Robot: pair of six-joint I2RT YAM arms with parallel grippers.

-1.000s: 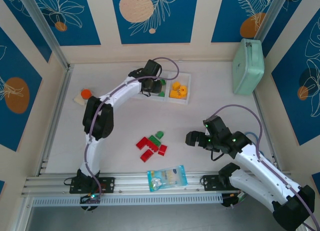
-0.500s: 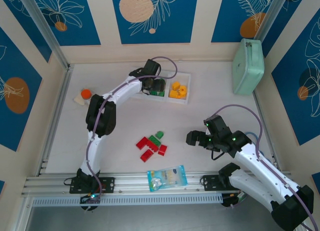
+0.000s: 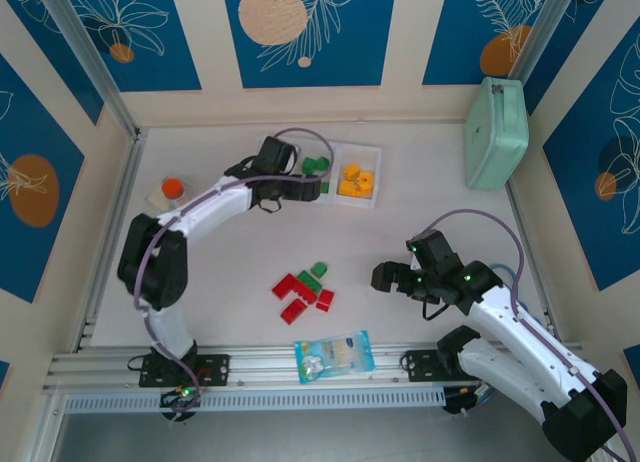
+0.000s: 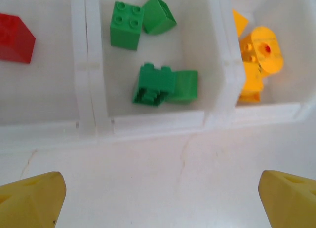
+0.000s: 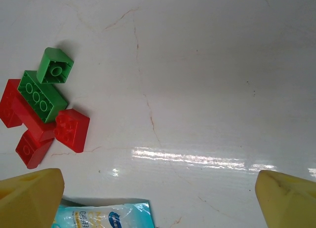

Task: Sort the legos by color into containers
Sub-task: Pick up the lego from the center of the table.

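In the top view, the left pincer (image 3: pixel 300 187) sits at the near edge of the white containers (image 3: pixel 376 177) in the upper centre, jaws spread and holding nothing. Green legos (image 3: pixel 317 165) lie in the middle compartment and yellow ones (image 3: pixel 355 179) in the right one. A loose pile of red and green bricks (image 3: pixel 300 292) lies on the worktop (image 3: pixel 230 242) at lower centre. The right pincer (image 3: pixel 385 277) is just right of that pile, apart from it, open and empty. A mint-green case (image 3: pixel 497 132) stands at upper right, a bag (image 3: pixel 335 355) at the bottom edge and an orange-capped bottle (image 3: pixel 172 188) at left.

In the left wrist view, the yellow fingertips (image 4: pixel 29 201) stand wide in the bottom corners. 4 green bricks (image 4: pixel 153 84) lie in the middle compartment, 1 red brick (image 4: pixel 15 38) in the left, and yellow pieces (image 4: pixel 256 60) in the right.

In the right wrist view, the fingertips (image 5: pixel 289 198) are also wide apart. 2 green bricks (image 5: pixel 42 97) and several red ones (image 5: pixel 71 130) cluster at left, touching, above the bag.
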